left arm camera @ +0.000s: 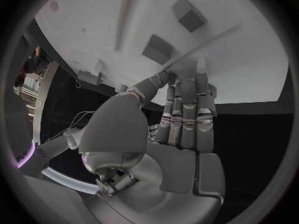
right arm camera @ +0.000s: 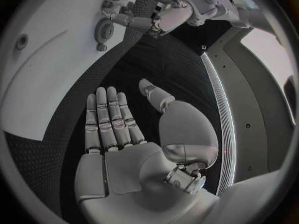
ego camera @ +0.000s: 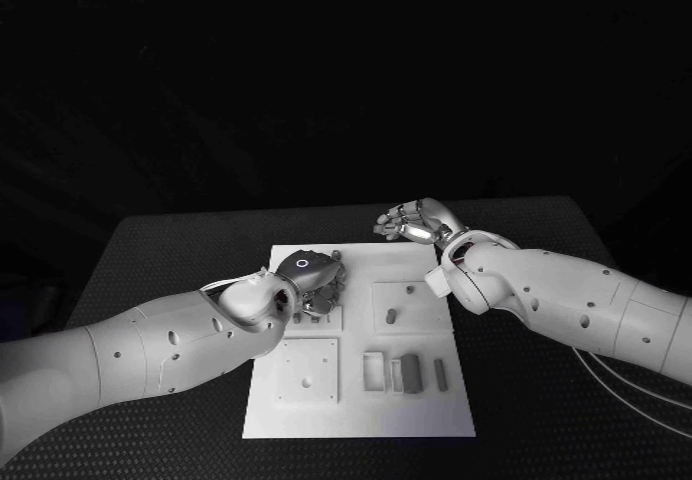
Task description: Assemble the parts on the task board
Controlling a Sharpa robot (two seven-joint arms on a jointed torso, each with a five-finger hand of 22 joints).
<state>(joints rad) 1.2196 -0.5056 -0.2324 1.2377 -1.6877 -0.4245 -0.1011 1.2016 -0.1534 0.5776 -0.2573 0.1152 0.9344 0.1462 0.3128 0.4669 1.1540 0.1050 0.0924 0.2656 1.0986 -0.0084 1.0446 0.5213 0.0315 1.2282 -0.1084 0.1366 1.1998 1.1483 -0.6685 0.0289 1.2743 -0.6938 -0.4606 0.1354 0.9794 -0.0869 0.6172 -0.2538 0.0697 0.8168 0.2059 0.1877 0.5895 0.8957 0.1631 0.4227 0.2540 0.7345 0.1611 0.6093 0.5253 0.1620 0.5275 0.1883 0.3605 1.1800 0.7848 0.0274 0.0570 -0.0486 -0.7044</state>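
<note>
Task board, grey parts in its recesses.
Left hand pressed on board, grasp unclear; right hand released, flat, holding nothing.

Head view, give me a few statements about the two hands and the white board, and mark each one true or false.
1. The left hand is over the task board. True.
2. The right hand holds a part. False: its fingers are apart and nothing is in it, as the right wrist view also shows.
3. Several small parts lie side by side on the near half of the board. True.
4. The right hand rests on the middle of the board. False: it is at the board's far edge, on the robot's right.
5. The board lies on a white table. False: the table is black.
</note>
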